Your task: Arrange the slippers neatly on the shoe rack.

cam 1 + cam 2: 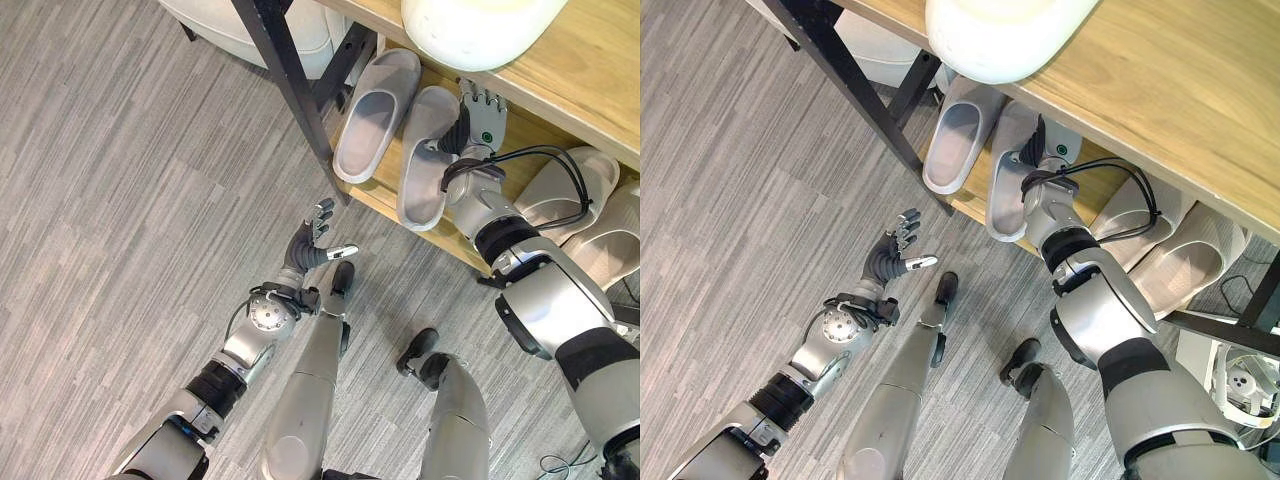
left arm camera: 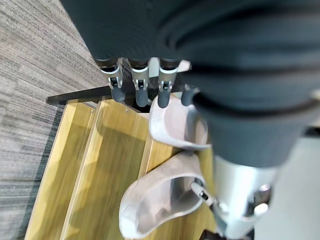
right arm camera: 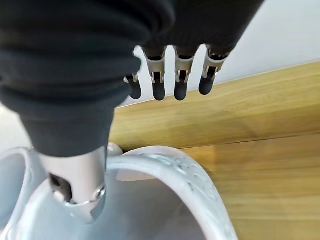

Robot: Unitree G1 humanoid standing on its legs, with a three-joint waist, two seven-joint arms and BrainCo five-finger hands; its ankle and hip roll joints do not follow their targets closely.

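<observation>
Two grey slippers (image 1: 400,135) lie side by side on the shoe rack (image 1: 385,195)'s lower shelf. My right hand (image 1: 480,118) rests open against the nearer one; left hand (image 1: 315,238) hangs open, empty. Only straightening seems left.

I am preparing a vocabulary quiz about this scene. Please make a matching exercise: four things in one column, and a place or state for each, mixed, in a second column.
Things:
1. left hand
2. right hand
3. grey slipper pair
4. white rounded object

Places or states:
A. on top of the wooden shoe rack
B. on the lower shelf, side by side
C. open, above the grey floor
D. at the right slipper of the pair

Pairs: 1-C, 2-D, 3-B, 4-A
</observation>
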